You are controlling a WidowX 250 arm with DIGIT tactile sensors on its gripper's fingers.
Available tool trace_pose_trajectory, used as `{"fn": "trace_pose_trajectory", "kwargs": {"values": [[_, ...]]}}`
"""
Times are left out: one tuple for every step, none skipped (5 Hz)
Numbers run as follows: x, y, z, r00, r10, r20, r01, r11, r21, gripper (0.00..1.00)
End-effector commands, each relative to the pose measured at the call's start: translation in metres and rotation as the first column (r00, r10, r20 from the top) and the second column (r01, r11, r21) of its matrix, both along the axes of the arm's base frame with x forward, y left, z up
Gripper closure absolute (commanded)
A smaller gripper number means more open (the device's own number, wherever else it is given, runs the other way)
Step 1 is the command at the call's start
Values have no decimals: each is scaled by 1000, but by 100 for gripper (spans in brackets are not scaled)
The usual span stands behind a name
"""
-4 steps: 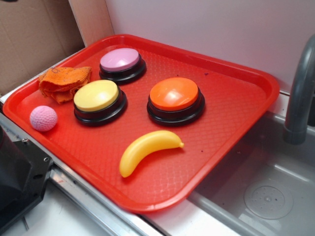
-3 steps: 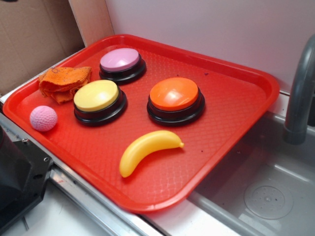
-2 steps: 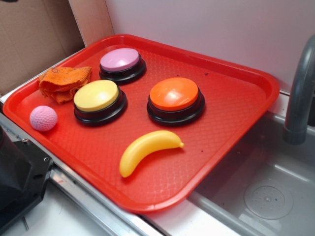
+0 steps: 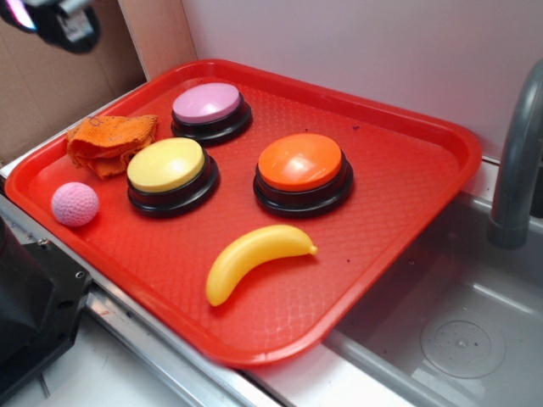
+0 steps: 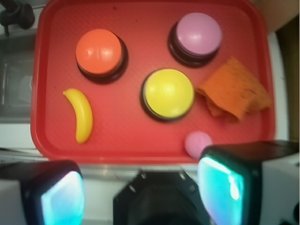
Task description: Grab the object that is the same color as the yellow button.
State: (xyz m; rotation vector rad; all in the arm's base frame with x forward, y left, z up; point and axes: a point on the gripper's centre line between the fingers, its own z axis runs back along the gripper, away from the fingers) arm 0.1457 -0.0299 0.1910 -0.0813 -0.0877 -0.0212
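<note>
A glossy yellow toy banana (image 4: 254,258) (image 5: 81,115) lies on the red tray (image 4: 399,195) near its front edge, in front of the orange-domed button (image 4: 302,170). The yellow button (image 4: 170,172) (image 5: 168,93) stands left of centre on the tray. My gripper (image 5: 143,187) is open, high above the tray's near-left side, with nothing between its fingers. In the exterior view only a bit of the gripper (image 4: 51,19) shows at the top left corner.
A pink-domed button (image 4: 209,108), a crumpled orange cloth (image 4: 110,141) and a small pink ball (image 4: 75,203) also rest on the tray. A grey sink basin (image 4: 458,331) with a faucet (image 4: 516,153) lies to the right. A black robot base (image 4: 25,314) sits bottom left.
My gripper has come into the exterior view at the top left corner. Nothing on the tray has moved.
</note>
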Motion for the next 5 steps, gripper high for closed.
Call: {"fn": "trace_pose_trajectory", "kwargs": {"values": [[35, -40, -48, 995, -80, 61, 83, 995, -50, 0], [41, -55, -69, 990, -125, 67, 131, 988, -87, 0], [45, -73, -99, 980, -177, 86, 187, 974, -126, 0], [41, -94, -131, 971, -232, 55, 238, 957, -166, 0], [36, -101, -153, 968, -250, -8, 247, 960, -132, 0]]}}
